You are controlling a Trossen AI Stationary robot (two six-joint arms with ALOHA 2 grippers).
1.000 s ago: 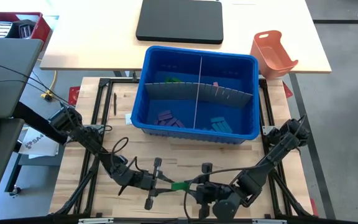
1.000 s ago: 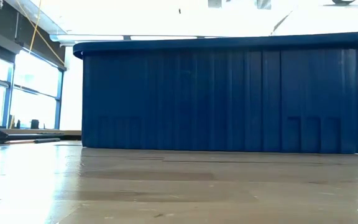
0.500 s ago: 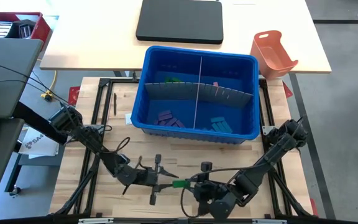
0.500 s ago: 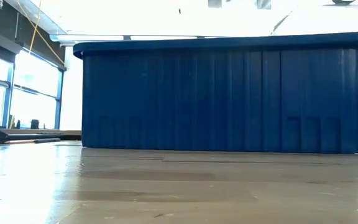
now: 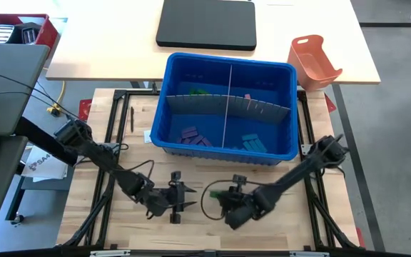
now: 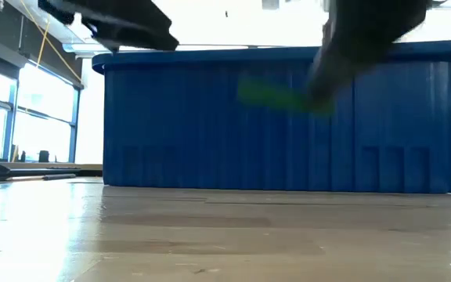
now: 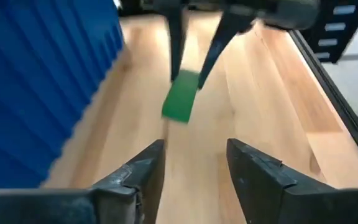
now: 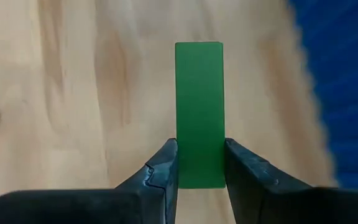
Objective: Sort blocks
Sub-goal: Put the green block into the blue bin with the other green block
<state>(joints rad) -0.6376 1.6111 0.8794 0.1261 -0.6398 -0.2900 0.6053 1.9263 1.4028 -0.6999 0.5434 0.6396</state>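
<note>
A flat green rectangular block (image 8: 199, 112) sits clamped between the right gripper's (image 8: 199, 163) two dark fingers, pinched at one short end with the rest of its length sticking out past the fingertips. It is held clear above the pale wooden table (image 5: 191, 175), over the strip between the table's front edge and the deep blue plastic bin (image 5: 285, 146), a little right of the middle. In the low view the block (image 6: 271, 95) shows as a green smear hanging in front of the bin's ribbed wall (image 6: 210, 125), with the right arm coming down from above.

The left gripper (image 5: 179, 198) hovers just beside it over the same front strip, toward the left. Its fingers (image 7: 143, 169) stand apart with nothing between them, and they face the green block (image 7: 180, 101) across a short gap of bare wood.

Inside the bin, a thin grey slotted divider (image 5: 228, 106) splits the space into four compartments. Purple blocks (image 5: 193, 135) lie in the front left compartment, blue blocks (image 5: 254, 143) in the front right, a green block (image 5: 197, 91) in the back left and a pink block (image 5: 247, 96) in the back right.

Beyond the bin stands a lighter tabletop (image 5: 120, 43) carrying a black rectangular mat (image 5: 207, 23) and, near its right edge, an orange-red plastic tray (image 5: 312, 61) lying tipped on its side.
</note>
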